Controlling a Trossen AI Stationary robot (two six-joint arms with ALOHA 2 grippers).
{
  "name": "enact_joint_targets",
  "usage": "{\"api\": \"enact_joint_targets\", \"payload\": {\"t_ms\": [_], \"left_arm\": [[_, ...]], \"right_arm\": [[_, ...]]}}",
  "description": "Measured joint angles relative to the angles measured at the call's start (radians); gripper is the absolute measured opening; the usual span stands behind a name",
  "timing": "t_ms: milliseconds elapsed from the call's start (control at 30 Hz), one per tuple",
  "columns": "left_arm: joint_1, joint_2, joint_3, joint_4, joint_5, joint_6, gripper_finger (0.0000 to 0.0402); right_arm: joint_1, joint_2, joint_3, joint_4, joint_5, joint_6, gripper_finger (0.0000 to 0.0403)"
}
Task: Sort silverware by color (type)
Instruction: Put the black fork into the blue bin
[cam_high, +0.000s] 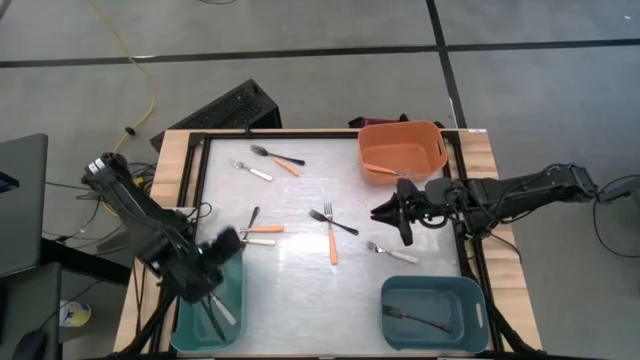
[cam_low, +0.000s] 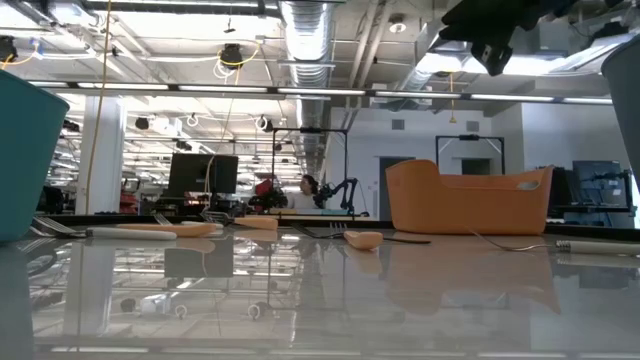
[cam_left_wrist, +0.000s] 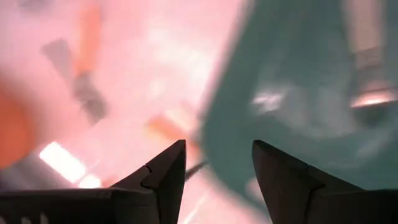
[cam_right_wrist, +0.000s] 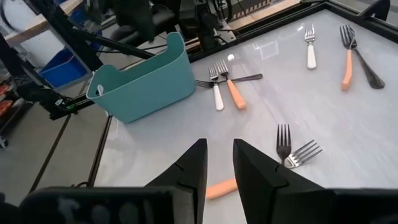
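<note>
Parted over the teal bin (cam_high: 190, 320) at lower left, the left claw (cam_high: 215, 262) holds nothing; the right claw (cam_high: 388, 215) hovers part-open, empty. Silverware (cam_high: 331, 232) scattered mid-bench looks light, stiff, slippery: grip handles.

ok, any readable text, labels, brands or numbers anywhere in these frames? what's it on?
None readable.
Orange bin, both teal bins, silverware: no print visible.
Monitors in the room behind: whatever they show is too small to read.
</note>
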Motion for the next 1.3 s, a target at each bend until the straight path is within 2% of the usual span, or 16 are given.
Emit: {"api": "enact_joint_targets", "payload": {"t_ms": [100, 167, 233, 300, 400, 500, 667, 800, 900, 967, 1133, 1300], "left_arm": [[0.056, -0.063, 0.026, 0.015, -0.189, -0.051, 0.017], [0.125, -0.109, 0.027, 0.085, -0.278, -0.085, 0.017], [0.219, -0.152, 0.012, 0.202, -0.337, -0.093, 0.017], [0.331, -0.186, -0.021, 0.346, -0.337, -0.059, 0.017], [0.53, -0.21, -0.094, 0.577, -0.213, 0.033, 0.0169], [0.73, -0.2, -0.171, 0.713, -0.047, 0.119, 0.0169], [1.058, -0.119, -0.261, 0.753, 0.112, 0.279, 0.0169], [1.244, -0.035, -0.277, 0.757, 0.257, 0.316, 0.0169], [1.321, 0.054, -0.268, 0.737, 0.305, 0.23, 0.0169], [1.346, 0.129, -0.242, 0.689, 0.294, 0.21, 0.0169], [1.339, 0.302, -0.138, 0.542, 0.187, 0.23, 0.0169], [1.319, 0.452, -0.002, 0.41, 0.178, 0.177, 0.0169]], "right_arm": [[0.0, 0.0, 0.0, 0.0, 0.0, 0.0, 0.0101], [0.0, 0.0, 0.0, 0.0, 0.0, 0.0, 0.0101], [0.0, 0.0, 0.0, 0.0, 0.0, 0.0, 0.0101], [0.0, 0.0, 0.0, 0.0, 0.001, 0.0, 0.0101], [0.0, 0.0, 0.0, 0.004, 0.006, -0.001, 0.0101], [0.0, 0.0, 0.0, 0.006, 0.008, 0.0, 0.0101], [0.002, 0.0, 0.0, 0.016, 0.009, 0.03, 0.0101], [0.003, 0.0, 0.0, 0.028, 0.009, 0.045, 0.0101], [0.003, 0.0, 0.0, 0.031, 0.011, 0.045, 0.0101], [0.003, 0.0, 0.0, 0.031, 0.017, 0.045, 0.0101], [0.003, 0.0, 0.0, 0.03, 0.027, 0.043, 0.0101], [0.001, 0.0, 0.0, 0.03, 0.028, 0.026, 0.0101]]}}
